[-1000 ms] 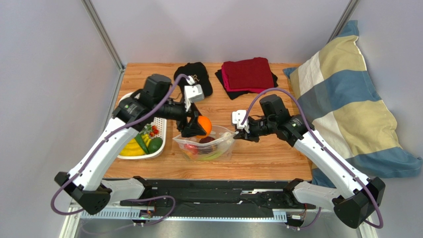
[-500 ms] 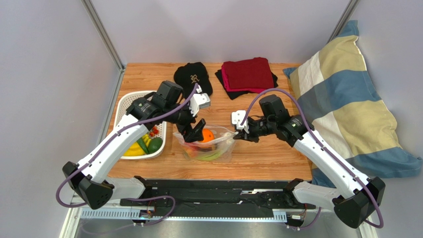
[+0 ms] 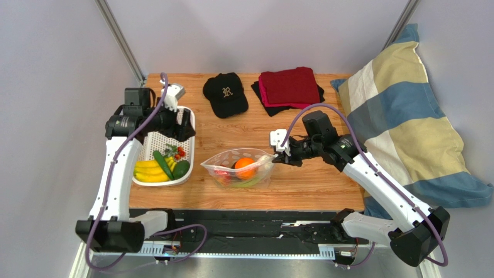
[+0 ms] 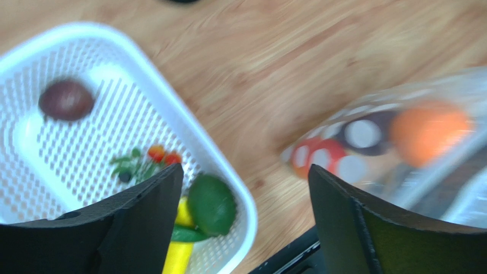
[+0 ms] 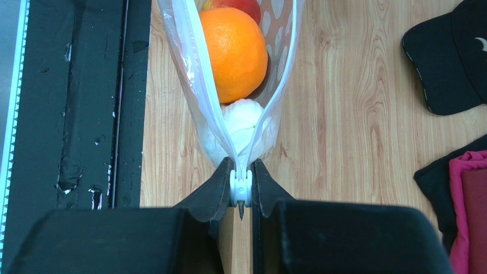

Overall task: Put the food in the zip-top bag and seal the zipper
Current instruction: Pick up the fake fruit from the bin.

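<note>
Zip-top bag (image 3: 210, 168) — clear, floppy, polka-dotted

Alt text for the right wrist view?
The right end effector pinches one end of the zipper on an open dotted bag holding an orange and a red fruit, over a wooden table; a black cap lies nearby.

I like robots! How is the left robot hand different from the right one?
The left gripper is open and holds nothing; the right gripper is shut on the zipper of the bag. The left gripper is over the edge of the white basket; the right gripper is at the bag's end. Both are dark and two-fingered.
</note>
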Motion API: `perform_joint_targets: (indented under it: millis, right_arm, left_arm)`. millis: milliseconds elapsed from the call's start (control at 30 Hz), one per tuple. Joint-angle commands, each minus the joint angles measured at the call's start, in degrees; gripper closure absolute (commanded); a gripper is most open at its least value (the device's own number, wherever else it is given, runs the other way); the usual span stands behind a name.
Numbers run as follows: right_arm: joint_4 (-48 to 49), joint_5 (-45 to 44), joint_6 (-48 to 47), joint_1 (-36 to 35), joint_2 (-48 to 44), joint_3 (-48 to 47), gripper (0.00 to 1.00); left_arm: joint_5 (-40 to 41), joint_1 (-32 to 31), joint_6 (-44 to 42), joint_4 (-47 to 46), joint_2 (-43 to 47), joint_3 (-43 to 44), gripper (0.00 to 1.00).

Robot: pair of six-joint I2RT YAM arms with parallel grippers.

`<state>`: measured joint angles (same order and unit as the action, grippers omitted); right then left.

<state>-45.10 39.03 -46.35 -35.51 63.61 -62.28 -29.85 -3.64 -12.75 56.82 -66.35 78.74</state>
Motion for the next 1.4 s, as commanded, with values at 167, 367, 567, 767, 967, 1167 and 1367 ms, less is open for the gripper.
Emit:
perform_joint_targets:
  millis: [167, 367, 567, 767, 967, 1167, 1367]
  right_arm:
    - [2.4, 0.4, -0.2, -0.4, -0.9, -0.6, 1.0]
    - [1.9, 0.0, -0.4, -0.4, -1.5, -0.3, 1.0]
    - [1.3, -0.7, -0.4, -0.4, -2.2, -0.3, 1.0]
    - [1.9, -0.6, -0.2, -0.4, -2.7, 0.8, 1.0]
    - [1.8, -0.3, -0.3, -0.4, -2.3, 0.4, 1.0]
    - [1.4, -0.1, -0.5, -0.4, -2.1, 0.2, 1.0]
    - [1.5, -0.2, -0.3, -0.4, -1.6, -0.3, 1.0]
  left_arm:
    - [6.2, 15.1, -10.6, -0.1, -15.0, -8.5, 0.19]
    - [15.7, 15.4, -13.5, -6.5, -23.6, -10.1, 0.2]
    - [20.4, 17.2, -11.0, -6.0, -25.9, -9.3, 0.2]
    - [20.9, 17.3, -9.0, -5.1, -24.1, -10.4, 0.21]
    - [22.7, 17.4, -6.6, -6.3, -25.0, -10.2, 0.21]
    - [14.4, 16.9, -6.4, -6.7, -27.1, -6.8, 0.29]
    - [13.8, 14.5, -5.8, -8.6, -30.1, -6.8, 0.26]
